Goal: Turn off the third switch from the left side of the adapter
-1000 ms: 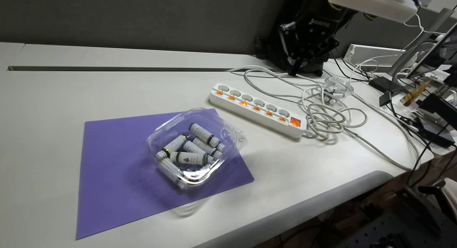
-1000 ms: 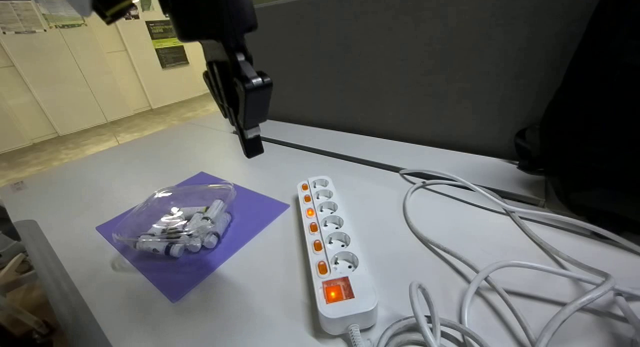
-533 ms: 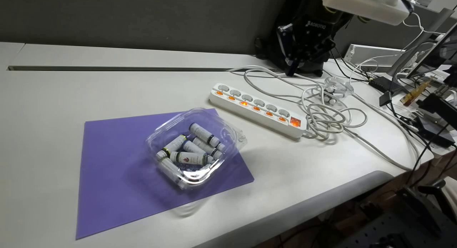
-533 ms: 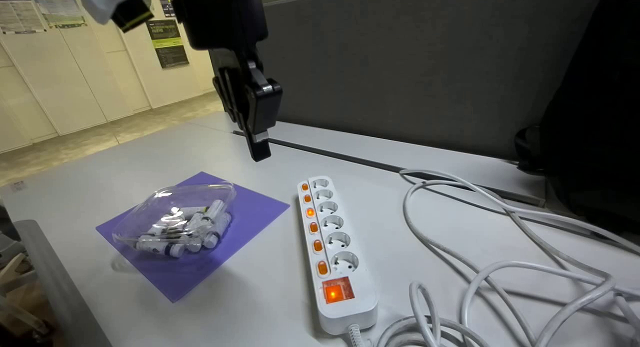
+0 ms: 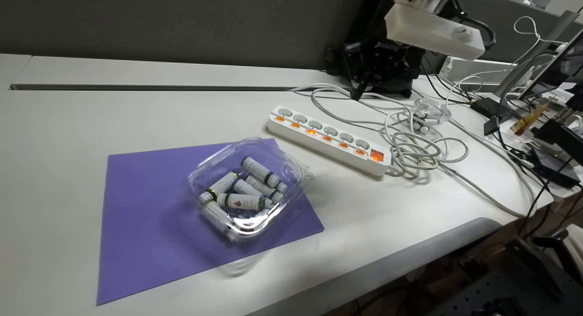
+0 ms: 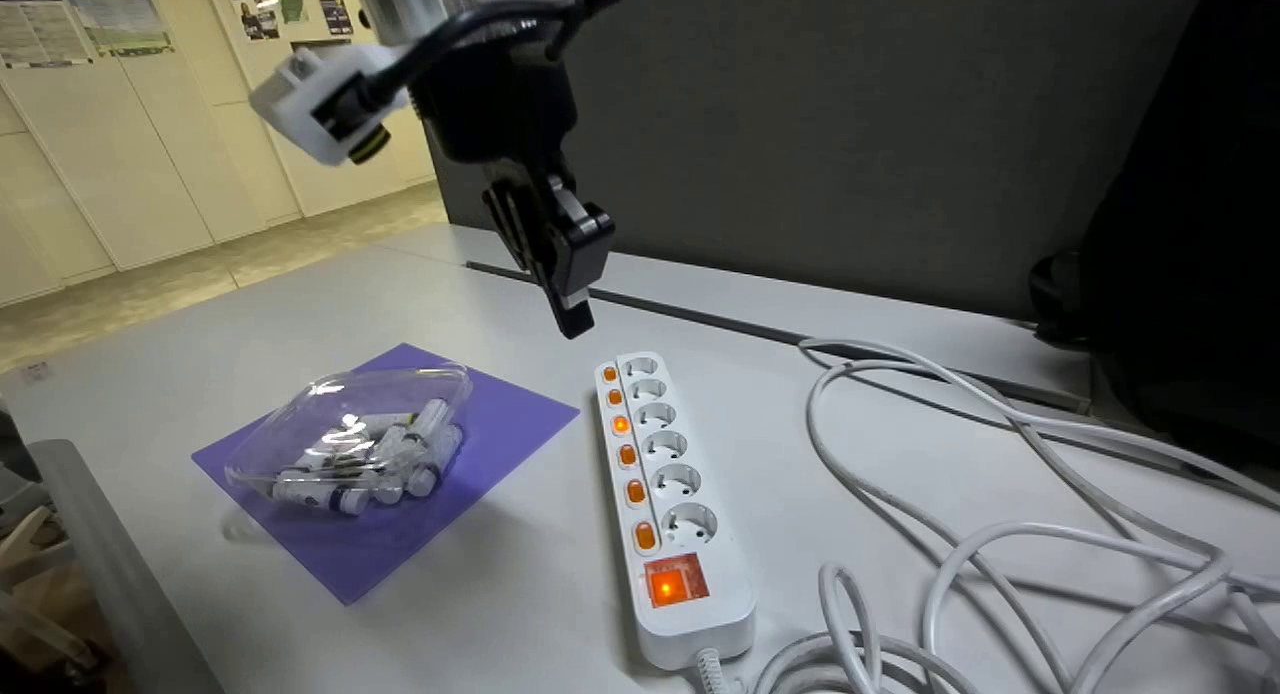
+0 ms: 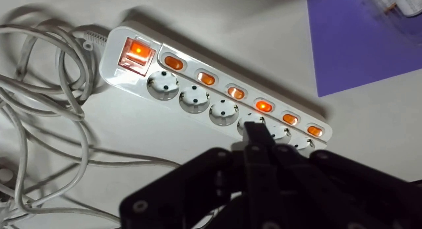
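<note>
Arm (image 6: 420,4) has come down and carried the jaws nearer to the power strip (image 5: 325,148); against half a second ago, strip, clear plastic container (image 5: 248,224) and purple sheet (image 5: 136,247) lie unchanged, and the third rocker switch (image 5: 311,132) is lit as before.

Step in hand, as judged: approach, no press made. The strip lies flat on the table (image 5: 191,118), slanting from far left to near right, to the right of the purple sheet, with its large main switch (image 5: 377,155) at the near right end. Counting from the far left end, the lit rocker is third, so your target looks to be still on. Wrist view reverses the order: count it third from the right there.

Next move probably calls for you to shift from the socket row (image 7: 224,113) onto that rocker, then lower and press one end. Which end switches it off you cannot tell from here. Likely risk: a small error along the row could catch a neighbouring rocker (image 7: 290,119), or the strip could slide under your push.

Pose: arm tilted, jaws slanting downward above the table, apart from the strip. In the wrist view they overlap the socket row beside the lit rocker. Jaws clenched together, nothing seen between them.
</note>
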Tool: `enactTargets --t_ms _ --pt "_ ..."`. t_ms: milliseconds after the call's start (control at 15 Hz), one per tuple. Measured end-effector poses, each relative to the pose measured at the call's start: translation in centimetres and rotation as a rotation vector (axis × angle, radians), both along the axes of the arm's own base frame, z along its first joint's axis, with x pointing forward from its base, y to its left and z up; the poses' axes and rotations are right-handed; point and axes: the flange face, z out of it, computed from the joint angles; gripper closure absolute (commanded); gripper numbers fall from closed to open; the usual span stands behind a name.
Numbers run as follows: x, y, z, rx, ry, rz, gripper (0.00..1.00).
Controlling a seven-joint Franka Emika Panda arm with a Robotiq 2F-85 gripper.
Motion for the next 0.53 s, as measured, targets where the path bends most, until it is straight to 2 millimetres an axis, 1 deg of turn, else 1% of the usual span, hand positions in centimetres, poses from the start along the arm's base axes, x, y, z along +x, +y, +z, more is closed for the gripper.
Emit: enactTargets --t_ms 267,533 --pt "0.9 -0.3 -2.3 -0.002 0.018 -0.011 1.00" --pt "2.5 -0.7 -4.0 -0.004 0.037 -0.030 1.00"
